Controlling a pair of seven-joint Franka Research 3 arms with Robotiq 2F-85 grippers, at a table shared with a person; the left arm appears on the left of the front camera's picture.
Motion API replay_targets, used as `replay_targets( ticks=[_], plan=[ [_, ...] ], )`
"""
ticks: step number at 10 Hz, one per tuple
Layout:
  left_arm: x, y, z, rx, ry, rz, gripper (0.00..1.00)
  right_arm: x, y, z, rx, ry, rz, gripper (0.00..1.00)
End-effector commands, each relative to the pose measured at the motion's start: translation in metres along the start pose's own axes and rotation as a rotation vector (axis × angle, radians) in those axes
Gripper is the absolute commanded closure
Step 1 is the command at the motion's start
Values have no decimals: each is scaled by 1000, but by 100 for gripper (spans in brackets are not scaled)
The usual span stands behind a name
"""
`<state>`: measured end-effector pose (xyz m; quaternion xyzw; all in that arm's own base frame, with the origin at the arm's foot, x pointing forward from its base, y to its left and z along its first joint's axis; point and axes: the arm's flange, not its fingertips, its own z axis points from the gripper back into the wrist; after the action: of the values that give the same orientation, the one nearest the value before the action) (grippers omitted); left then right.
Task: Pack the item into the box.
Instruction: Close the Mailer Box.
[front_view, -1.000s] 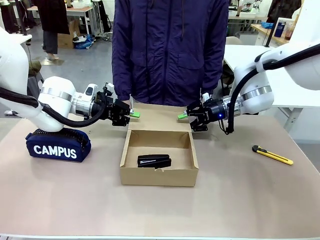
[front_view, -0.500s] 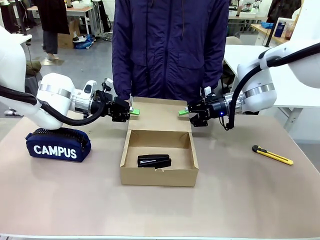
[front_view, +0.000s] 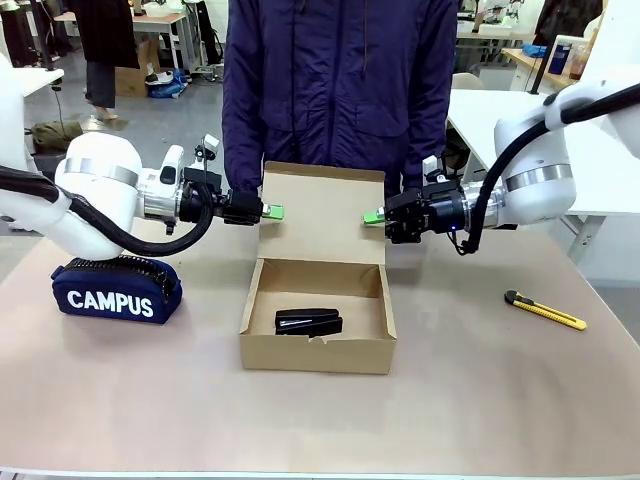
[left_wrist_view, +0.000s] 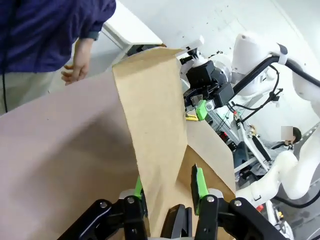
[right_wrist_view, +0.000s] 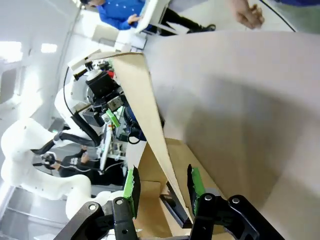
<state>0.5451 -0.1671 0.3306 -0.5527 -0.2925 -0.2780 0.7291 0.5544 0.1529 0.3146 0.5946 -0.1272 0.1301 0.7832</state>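
Beige tabletop; grey floor and other work tables behind. Shallow brown cardboard box at table centre, its hinged lid upright. Small black stapler lies flat inside the box, near the front wall.

Left gripper is clamped on the lid's left edge. Right gripper: the lid's right edge sits between its pads; whether they pinch it, cannot tell.

Navy "CAMPUS" pencil pouch at left, its top partly behind the left arm. Yellow-and-black utility knife at right. Person in dark blue jacket at the far side, cut off at the top edge, lower jacket hidden by the lid.
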Motion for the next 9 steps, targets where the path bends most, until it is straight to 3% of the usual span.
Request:
replay_targets(
  ticks=[1,6,9],
  plan=[
    [-15,-19,2,-2,-32,-77,55,-24,11,-3,-30,-86,140,48],
    [-29,-43,15,-63,-89,-332,55,-47,17,-8,-38,-113,383,48],
    [-30,-45,12,-51,-102,-353,55,-58,19,-5,6,-84,536,48]
  ],
)
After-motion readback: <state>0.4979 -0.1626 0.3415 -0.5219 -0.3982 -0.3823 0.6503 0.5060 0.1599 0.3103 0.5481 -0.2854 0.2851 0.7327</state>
